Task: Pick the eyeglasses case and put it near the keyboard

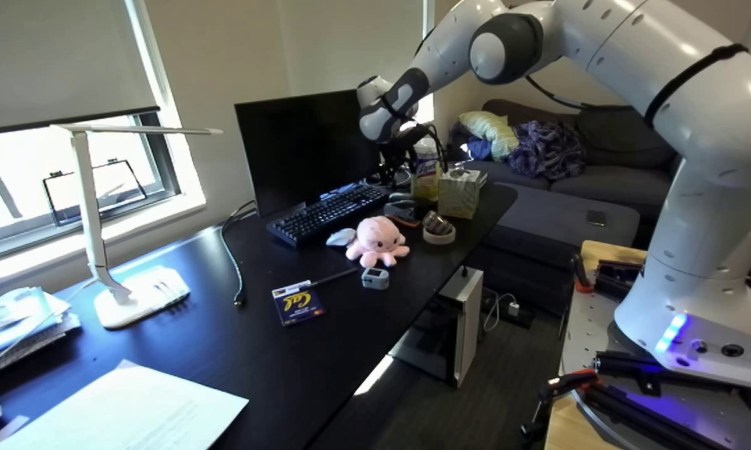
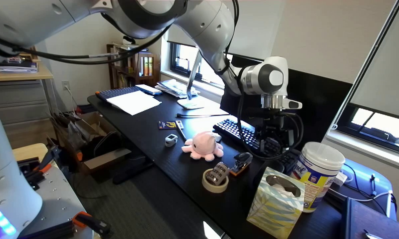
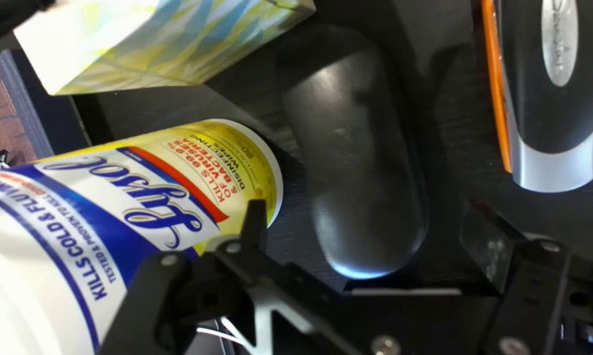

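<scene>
Eyeglasses case [image 3: 358, 162] lies on the dark tabletop [image 1: 275, 369], between the Lysol canister [image 3: 143, 192] and the stapler [image 3: 548, 113]; in the wrist view its nearer end shows between the spread fingers [image 3: 255, 224] of the released hand [image 3: 368, 222], though I can't tell whether they touch it.

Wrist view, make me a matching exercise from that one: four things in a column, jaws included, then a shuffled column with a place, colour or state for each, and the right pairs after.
Column one:
1. eyeglasses case
2. stapler
3. tissue box
4. jaws

Column two:
A. patterned in yellow and blue, upper left
B. standing open, along the bottom
C. at the upper right
D. black, lying between the Lysol wipes canister and item 2

Right pairs: 1-D, 2-C, 3-A, 4-B.
</scene>
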{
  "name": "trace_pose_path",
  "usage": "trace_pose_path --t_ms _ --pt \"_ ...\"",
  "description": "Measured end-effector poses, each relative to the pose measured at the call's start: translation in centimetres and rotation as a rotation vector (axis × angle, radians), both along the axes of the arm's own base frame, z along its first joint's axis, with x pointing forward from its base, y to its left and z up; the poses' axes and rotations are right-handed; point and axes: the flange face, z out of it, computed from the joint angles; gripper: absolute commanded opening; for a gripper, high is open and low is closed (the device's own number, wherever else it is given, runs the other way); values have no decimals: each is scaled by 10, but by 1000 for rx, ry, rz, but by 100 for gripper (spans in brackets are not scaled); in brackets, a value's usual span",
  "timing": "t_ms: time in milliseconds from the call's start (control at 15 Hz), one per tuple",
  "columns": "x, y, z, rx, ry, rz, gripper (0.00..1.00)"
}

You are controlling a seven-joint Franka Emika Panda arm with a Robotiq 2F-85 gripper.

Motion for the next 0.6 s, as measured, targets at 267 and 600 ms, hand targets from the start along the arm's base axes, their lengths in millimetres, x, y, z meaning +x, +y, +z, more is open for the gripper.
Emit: trace_pose_path --t_ms 267,600 --pt "6 0 29 17 -38 -21 100" --pt "2 40 130 175 -48 -83 100"
